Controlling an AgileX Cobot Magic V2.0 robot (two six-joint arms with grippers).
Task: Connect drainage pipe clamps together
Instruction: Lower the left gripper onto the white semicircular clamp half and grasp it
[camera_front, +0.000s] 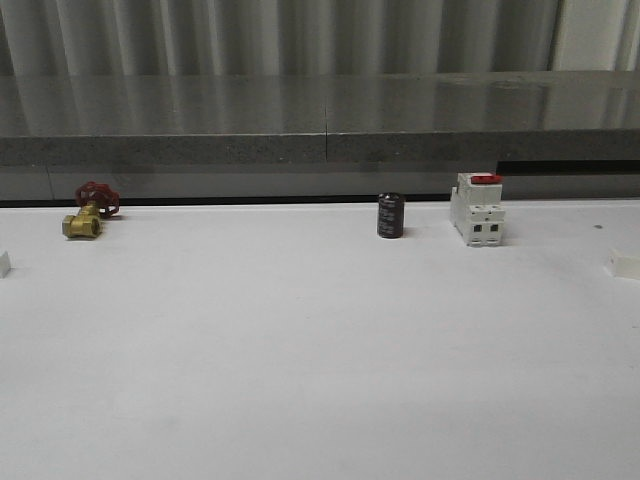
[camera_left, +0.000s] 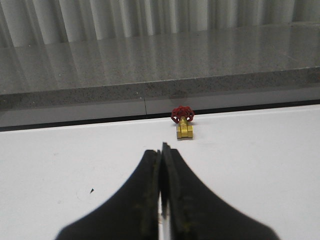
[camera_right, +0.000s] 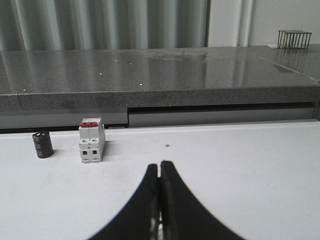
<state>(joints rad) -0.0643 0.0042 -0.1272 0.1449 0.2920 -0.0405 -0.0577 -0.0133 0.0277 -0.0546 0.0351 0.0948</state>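
The drainage pipe clamps are out of view. In the left wrist view my left gripper (camera_left: 161, 150) is shut, its black fingers pressed together with nothing between them, well above the white table (camera_left: 75, 165). My right gripper (camera_right: 159, 167) is shut as well and holds nothing, also over bare white table (camera_right: 250, 165).
A brass valve with a red handwheel (camera_front: 88, 212) (camera_left: 183, 122) sits at the back left. A black cylinder (camera_front: 390, 216) (camera_right: 42, 144) and a white breaker with a red switch (camera_front: 477, 210) (camera_right: 91, 141) stand at the back right. Small white parts of my grippers show at both side edges. A grey ledge (camera_front: 320, 130) bounds the back.
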